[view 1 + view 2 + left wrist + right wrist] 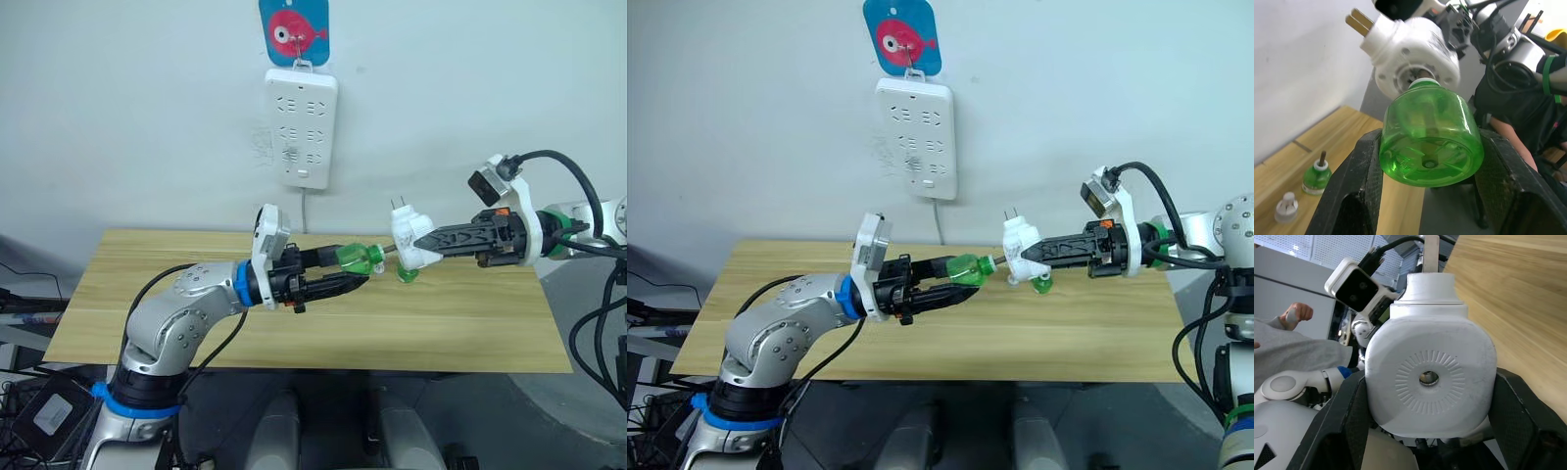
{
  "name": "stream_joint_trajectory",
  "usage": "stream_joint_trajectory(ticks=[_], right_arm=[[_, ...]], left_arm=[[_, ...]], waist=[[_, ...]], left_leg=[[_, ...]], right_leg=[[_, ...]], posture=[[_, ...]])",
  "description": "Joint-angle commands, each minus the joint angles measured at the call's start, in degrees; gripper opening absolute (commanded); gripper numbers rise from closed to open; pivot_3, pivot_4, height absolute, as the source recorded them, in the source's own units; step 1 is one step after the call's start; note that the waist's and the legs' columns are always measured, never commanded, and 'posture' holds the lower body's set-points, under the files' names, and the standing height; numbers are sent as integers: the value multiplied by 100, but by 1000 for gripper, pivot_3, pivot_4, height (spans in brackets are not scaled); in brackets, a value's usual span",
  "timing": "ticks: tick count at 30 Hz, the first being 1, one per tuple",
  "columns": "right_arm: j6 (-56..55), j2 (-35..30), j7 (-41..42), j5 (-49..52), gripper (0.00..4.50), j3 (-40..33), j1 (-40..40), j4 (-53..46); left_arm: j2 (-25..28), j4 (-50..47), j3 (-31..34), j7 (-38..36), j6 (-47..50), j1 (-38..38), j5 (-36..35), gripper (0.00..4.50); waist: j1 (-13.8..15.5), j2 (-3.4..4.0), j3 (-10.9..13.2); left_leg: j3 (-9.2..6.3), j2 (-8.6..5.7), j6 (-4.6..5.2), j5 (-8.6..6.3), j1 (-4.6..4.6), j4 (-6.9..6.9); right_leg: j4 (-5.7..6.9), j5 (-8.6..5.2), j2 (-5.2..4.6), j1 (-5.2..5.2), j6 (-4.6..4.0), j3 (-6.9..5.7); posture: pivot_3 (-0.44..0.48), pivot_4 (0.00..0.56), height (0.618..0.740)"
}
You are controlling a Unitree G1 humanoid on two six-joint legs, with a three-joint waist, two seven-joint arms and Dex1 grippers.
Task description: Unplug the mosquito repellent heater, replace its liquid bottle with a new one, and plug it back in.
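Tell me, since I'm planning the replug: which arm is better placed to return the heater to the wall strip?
Right. Its end effector grips the mosquito repellent heater, prongs up, below the power strip. The left end effector is occupied with the green bottle.

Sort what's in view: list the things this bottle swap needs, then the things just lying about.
Needed for the job:
- mosquito repellent heater, unplugged, held in the right gripper
- green bottle in the left gripper, its neck at the heater's socket
- second green bottle, standing on the table
- power strip on the wall

Lying about:
- small white cap
- fish hanger
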Motion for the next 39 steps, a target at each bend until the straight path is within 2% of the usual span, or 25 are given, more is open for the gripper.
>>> stream_joint_trajectory(ticks=[1, 14, 26, 39], right_arm=[[47, 7, -71, 346, 2968, -135, -33, -68], [47, -131, -159, 865, 2968, 8, -71, -27], [47, -1, -431, 1004, 2968, -48, -146, 128], [47, -85, -601, 1502, 2968, -21, -216, 258]], left_arm=[[-136, -107, -107, -33, -139, -119, 15, 2256], [-95, -87, -119, -190, -119, -119, 51, 2256], [-70, -107, -153, -252, -80, -182, 24, 2256], [138, -152, -165, -410, -62, -127, 0, 2256]], waist=[[1, 0, 0], [0, 0, 0], [0, 0, 0], [-1, 0, 0]], left_leg=[[0, 1, 0, 0, 0, 0], [-1, 3, 0, 0, 0, 0], [-1, 3, 0, 0, 0, 0], [-1, 3, 1, 0, 0, 0]], right_leg=[[0, 0, 0, 0, 0, -1], [0, 0, 2, 0, 0, -1], [0, 0, 3, 0, 0, -1], [0, 0, 3, 0, 0, -1]], posture=[[-32, 234, 740], [-33, 234, 740], [-33, 229, 740], [-32, 218, 740]])
